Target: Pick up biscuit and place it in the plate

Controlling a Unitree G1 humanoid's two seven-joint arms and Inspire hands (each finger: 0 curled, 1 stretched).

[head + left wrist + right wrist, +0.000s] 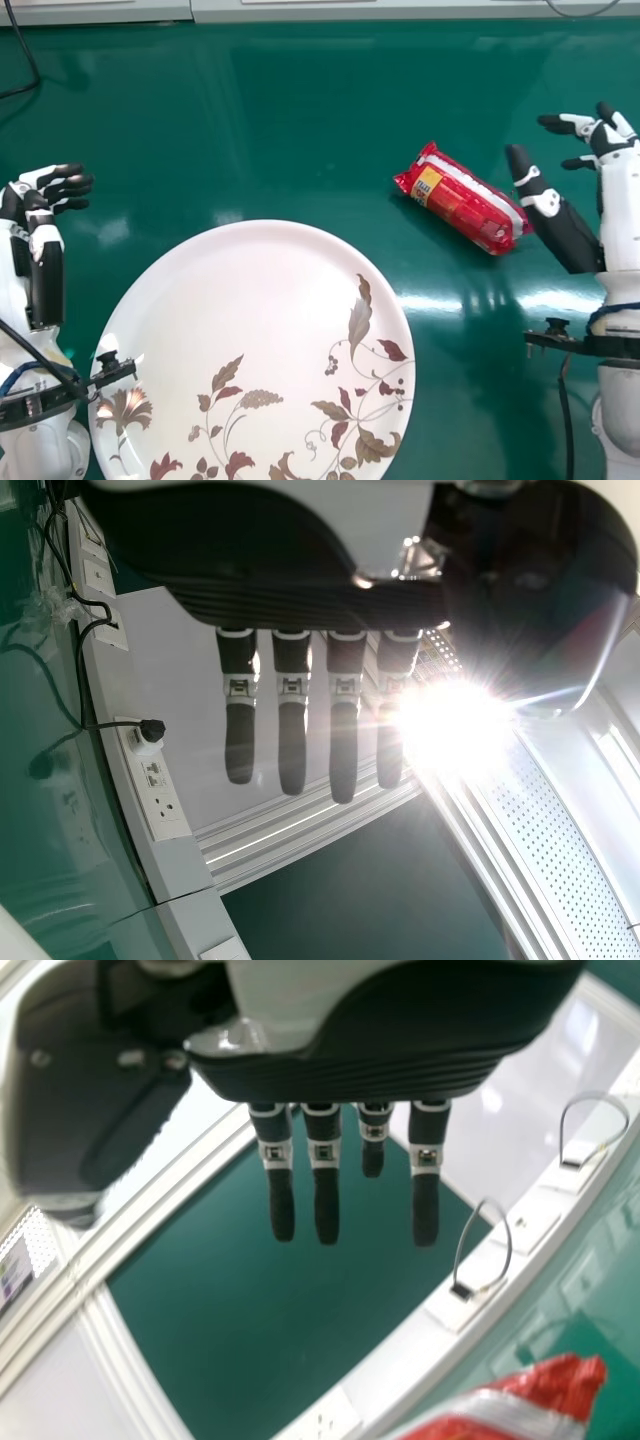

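The biscuit packet (pixel 462 204) is a plump, oblong bundle in glossy red wrapping, with a pale silvery stripe running lengthwise, a yellow patch (pixel 425 185) near one end and crinkled, gathered ends. It lies on its side, slantwise on the green surface (pixel 250 110), beyond and to the right of the white plate (pixel 240 300), apart from its rim. The plate is decorated with brown and maroon leaves. One end of the packet is near the thumb of the right hand (pixel 568 232), whose fingers (pixel 325 1205) are straight and spread. The left hand (pixel 64 188), at the left, has straight, slightly separated fingers (pixel 291 740).
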